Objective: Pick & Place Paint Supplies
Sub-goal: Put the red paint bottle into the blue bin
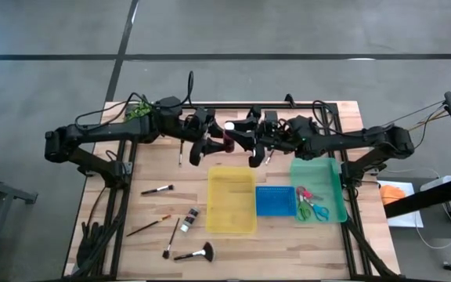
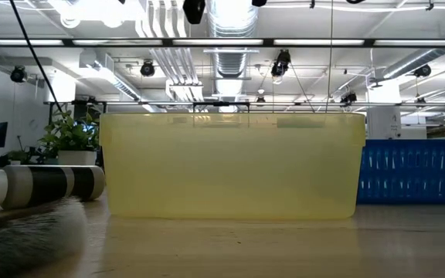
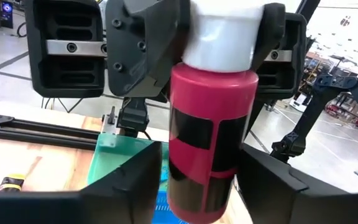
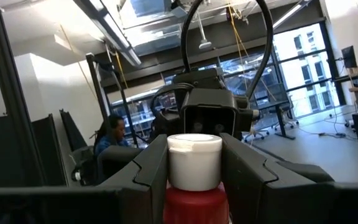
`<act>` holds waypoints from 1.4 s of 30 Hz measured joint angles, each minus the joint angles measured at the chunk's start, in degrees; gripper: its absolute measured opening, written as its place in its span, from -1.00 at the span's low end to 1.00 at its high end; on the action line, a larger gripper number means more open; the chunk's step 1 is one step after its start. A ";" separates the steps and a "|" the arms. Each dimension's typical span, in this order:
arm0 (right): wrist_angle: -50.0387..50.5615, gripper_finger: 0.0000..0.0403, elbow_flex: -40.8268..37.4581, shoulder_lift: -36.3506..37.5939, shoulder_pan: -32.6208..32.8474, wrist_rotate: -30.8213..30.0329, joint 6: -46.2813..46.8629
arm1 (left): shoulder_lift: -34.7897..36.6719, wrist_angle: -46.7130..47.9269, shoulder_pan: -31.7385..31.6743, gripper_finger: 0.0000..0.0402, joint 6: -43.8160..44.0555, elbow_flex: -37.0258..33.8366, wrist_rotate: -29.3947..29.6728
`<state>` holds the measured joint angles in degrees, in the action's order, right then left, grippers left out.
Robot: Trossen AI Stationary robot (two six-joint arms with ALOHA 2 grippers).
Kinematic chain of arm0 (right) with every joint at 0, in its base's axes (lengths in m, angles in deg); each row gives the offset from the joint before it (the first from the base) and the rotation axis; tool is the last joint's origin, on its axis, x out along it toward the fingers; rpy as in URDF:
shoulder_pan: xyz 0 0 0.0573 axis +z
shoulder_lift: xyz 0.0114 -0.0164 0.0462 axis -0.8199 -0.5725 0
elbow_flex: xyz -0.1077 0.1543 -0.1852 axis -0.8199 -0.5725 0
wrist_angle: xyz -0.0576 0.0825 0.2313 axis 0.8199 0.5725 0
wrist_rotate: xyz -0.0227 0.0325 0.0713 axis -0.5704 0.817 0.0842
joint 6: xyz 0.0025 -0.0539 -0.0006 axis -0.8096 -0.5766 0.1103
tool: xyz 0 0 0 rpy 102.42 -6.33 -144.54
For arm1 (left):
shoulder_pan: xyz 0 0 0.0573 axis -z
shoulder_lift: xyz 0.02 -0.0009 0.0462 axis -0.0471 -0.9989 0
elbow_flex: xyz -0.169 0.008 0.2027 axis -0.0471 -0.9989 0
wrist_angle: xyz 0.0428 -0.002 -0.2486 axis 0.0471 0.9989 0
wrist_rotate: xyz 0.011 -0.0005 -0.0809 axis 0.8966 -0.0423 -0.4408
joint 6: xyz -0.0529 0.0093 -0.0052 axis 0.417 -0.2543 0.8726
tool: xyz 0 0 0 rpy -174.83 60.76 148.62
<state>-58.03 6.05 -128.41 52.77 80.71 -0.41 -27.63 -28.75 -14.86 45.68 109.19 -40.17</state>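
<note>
While both arms meet above the far middle of the table (image 1: 116, 204), a red paint bottle (image 1: 229, 135) with a white cap is held between them in the air. The left claw (image 3: 197, 180) is closing on the bottle's red body w/ its dark label band; the right claw (image 4: 194, 171) is closed on the white cap, seen from the right wrist view. Below and nearer, a yellow tray (image 1: 232, 200), a blue tray (image 1: 276, 200) and a green tray (image 1: 316, 188) are laid side by side; scissors (image 1: 310, 205) w/ red, blue and green handles are seen in the green one. Left of the yellow tray, thin paintbrushes (image 1: 149, 227), a black fan brush (image 1: 197, 253) and a small black bottle (image 1: 190, 218) are scattered on the wood. A leafy plant (image 1: 138, 110) is set at the far left corner
</note>
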 joint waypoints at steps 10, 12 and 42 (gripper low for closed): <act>0.05 -0.45 0.56 -0.53 -0.04 1.26 0.02 | 0.00 0.33 0.12 -0.43 0.42 0.00 -0.04; 0.05 -0.44 0.56 -0.48 -0.02 1.45 0.00 | 0.02 0.41 0.12 -0.44 0.42 0.00 -0.06; 81.00 0.46 40.83 -4.91 -0.48 6.35 -15.28 | -3.67 55.95 0.96 -0.46 -24.14 23.37 7.77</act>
<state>22.97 46.88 -133.32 52.29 87.06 -15.69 -31.31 27.20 -13.89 21.54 132.56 -32.41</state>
